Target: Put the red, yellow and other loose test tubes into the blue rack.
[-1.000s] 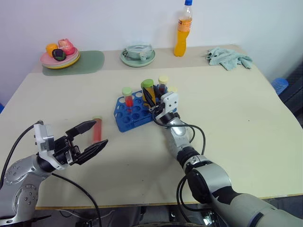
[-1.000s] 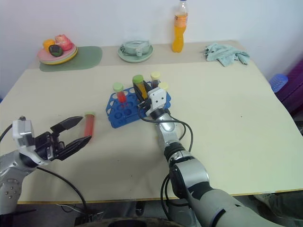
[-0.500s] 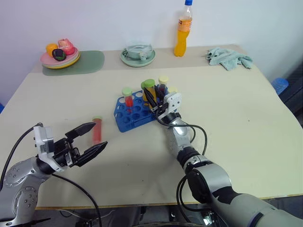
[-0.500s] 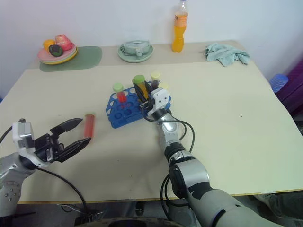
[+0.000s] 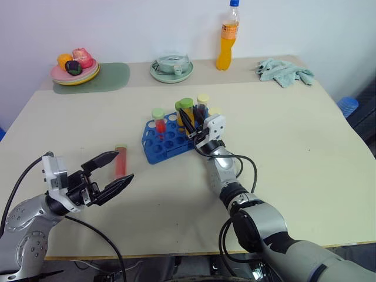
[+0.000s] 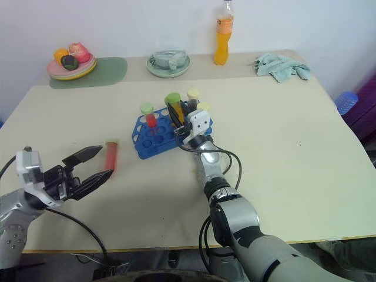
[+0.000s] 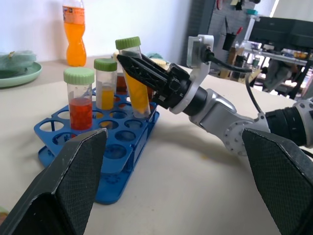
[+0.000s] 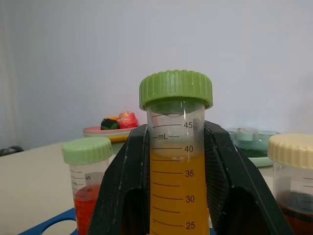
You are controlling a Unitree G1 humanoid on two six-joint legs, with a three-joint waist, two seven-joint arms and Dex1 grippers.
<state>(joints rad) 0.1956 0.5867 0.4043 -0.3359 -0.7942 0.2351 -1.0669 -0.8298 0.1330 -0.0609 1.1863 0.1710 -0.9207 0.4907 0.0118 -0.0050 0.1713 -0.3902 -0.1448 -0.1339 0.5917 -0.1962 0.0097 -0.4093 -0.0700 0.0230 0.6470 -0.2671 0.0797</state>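
Right now: yellow tube gripped over the rack, one red tube loose on the desk

We see the right gripper [image 5: 189,122] with its fingers [image 8: 122,196] pinching a yellow tube [image 8: 176,161] with a green cap just below the cap. That tube stands nearly upright, tilted a little, with its lower end at the top of the blue rack [image 5: 166,140] near the rack's right end. It does not sit fully in a hole.

We count other tubes upright in the rack: a red tube with a pale green cap [image 5: 158,123] toward the left, a second yellow one [image 7: 105,83] just behind the gripped tube, and a dark brown tube with a pale-yellow cap [image 5: 202,106] at the far side. The rack sits mid-desk [image 5: 305,158], angled.

A loose red tube [image 5: 120,161] lies flat on the desk, left of the rack and apart from it.

The left gripper [image 5: 111,172] hovers above the desk near that lying tube, fingers spread wide, holding nothing; one finger [image 5: 101,160] sits just beside the tube in the head view, touch unclear.

Along the back edge: a plate of toy fruit [image 5: 74,71] on a green mat [image 5: 111,79], a pale-green plate [image 5: 171,70], an orange drink bottle [image 5: 227,41] and a crumpled cloth [image 5: 283,71].
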